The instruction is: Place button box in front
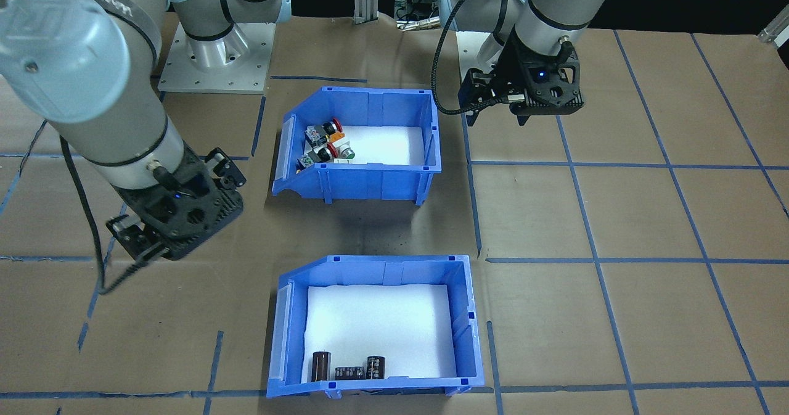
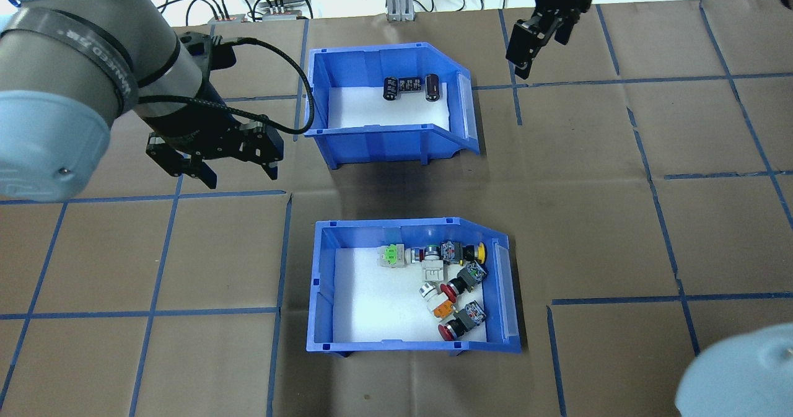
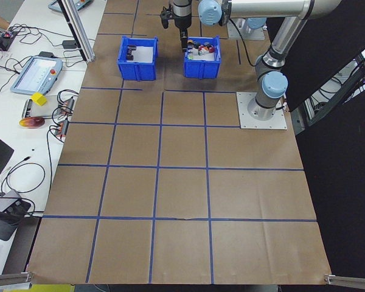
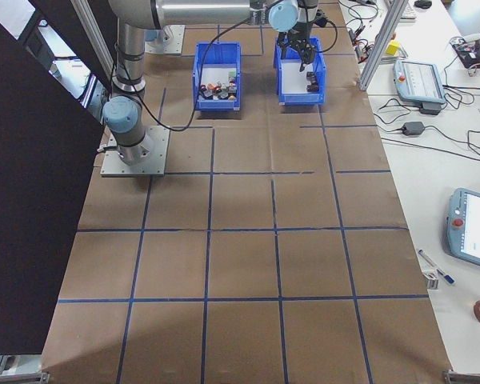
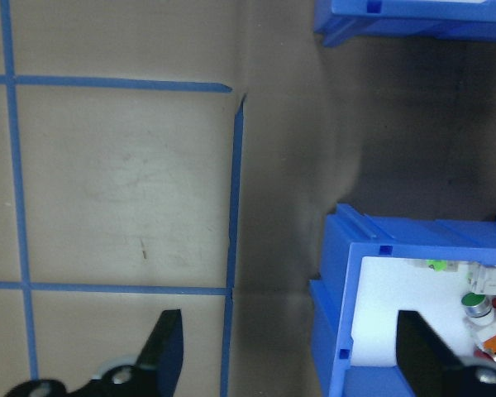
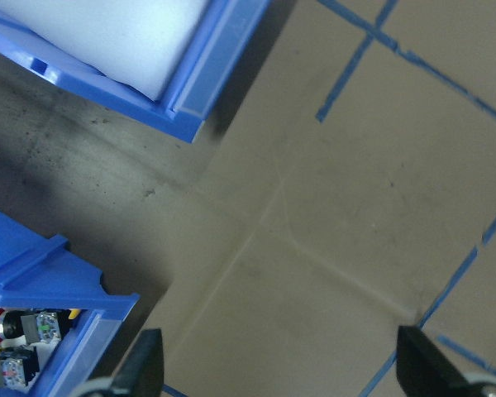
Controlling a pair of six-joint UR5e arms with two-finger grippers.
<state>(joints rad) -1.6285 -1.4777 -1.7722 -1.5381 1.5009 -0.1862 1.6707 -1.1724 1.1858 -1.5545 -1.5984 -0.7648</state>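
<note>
On my overhead feed the button box [image 2: 409,287] sits on the brown paper-covered table [image 2: 619,231] in the row nearest the robot base, about 6 o'clock from the centre of the view. Its sloped, clear-fronted side faces 3 o'clock, and the push-button switches [image 2: 455,293] are bunched against that side on the white foam liner [image 2: 372,299]. I can pick out red, yellow, orange and green caps among them.

Straight out at 12 o'clock from it stands the capacitor bin [image 2: 390,104], well apart, with a few black capacitors [image 2: 412,87] lined up along its far wall.

My left gripper [image 2: 214,163] hangs above bare paper at roughly 10 o'clock from the button box, off the bin's left wall and touching nothing. Its fingers are spread wide with nothing between them; on the left wrist feed both tips frame the bottom edge, one over the paper and one over the button box corner.

My right gripper [image 2: 526,48] hovers at about 3 o'clock from the capacitor bin, just off its sloped end. Its fingers are also spread and empty on the right wrist feed.

Blue tape lines [image 2: 650,175] grid the paper.
</note>
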